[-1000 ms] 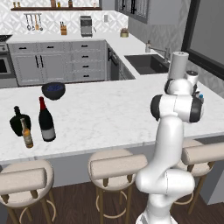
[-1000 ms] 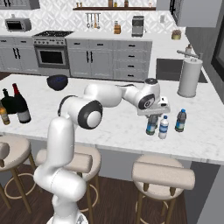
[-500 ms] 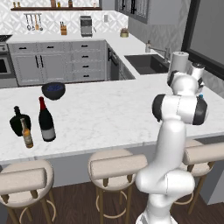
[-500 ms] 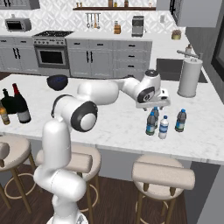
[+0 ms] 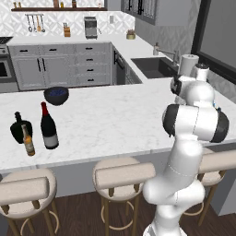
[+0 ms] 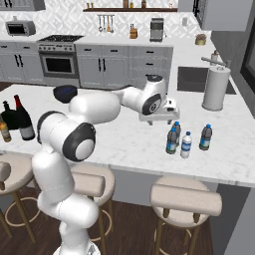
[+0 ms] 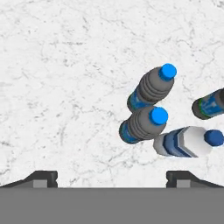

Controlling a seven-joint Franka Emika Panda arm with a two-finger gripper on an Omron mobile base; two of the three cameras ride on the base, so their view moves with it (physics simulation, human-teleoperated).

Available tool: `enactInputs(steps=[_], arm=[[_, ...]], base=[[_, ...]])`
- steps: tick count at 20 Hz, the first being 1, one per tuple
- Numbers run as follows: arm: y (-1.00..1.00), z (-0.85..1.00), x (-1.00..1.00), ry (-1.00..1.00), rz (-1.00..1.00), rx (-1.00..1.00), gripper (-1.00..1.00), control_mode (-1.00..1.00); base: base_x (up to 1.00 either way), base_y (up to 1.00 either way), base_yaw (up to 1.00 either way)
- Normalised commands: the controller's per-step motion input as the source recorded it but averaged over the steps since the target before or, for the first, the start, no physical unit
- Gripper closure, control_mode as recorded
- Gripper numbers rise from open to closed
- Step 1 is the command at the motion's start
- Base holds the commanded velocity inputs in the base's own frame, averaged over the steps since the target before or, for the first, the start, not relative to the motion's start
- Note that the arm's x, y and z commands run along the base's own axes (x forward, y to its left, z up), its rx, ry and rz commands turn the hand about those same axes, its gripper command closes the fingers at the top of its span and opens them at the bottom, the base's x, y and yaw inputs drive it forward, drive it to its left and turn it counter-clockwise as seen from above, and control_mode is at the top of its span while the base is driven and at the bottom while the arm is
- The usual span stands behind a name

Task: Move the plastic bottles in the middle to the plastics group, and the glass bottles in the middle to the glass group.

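The gripper [image 6: 164, 117] is held open above the worktop [image 6: 124, 139]. Four water bottles [image 6: 187, 144] are grouped near its front edge; the wine bottle [image 5: 48, 127] is beside the glass group [image 5: 20, 131].

Below my hand I count four small plastic water bottles standing on the counter: two with grey-looking bodies [image 7: 153, 87] [image 7: 142, 124] side by side, one clear [image 7: 186, 142] just beside them, and one [image 7: 210, 104] at the edge of my sight. Far along the counter stand three glass bottles: one wine bottle [image 5: 48, 127], one squat black bottle [image 5: 20, 128], one brown beer bottle [image 5: 28, 141]. I count one dark bowl [image 5: 56, 95], one paper towel roll [image 6: 216, 88], and three stools [image 5: 124, 174] [image 5: 24, 189] [image 6: 185, 198].
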Motion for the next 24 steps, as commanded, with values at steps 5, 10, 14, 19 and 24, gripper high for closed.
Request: enactInputs(steps=[5, 10, 14, 19, 24], arm=[[1.0, -0.07, -0.25, 0.0, -0.17, -0.04, -1.0, -1.0], [0.81, -0.03, -0.58, -0.01, -0.25, 0.0, -1.0, -1.0], [0.49, 0.0, -0.88, -0.1, -0.33, 0.05, -1.0, -1.0], [0.34, 0.07, -0.93, -0.06, -0.25, 0.14, -1.0, -1.0], [0.23, 0.36, -0.77, 0.09, -0.03, 0.16, -1.0, -1.0]], base=[[0.0, 0.0, 0.0], [0.0, 0.0, 0.0], [0.0, 0.0, 0.0], [0.0, 0.0, 0.0], [0.0, 0.0, 0.0]])
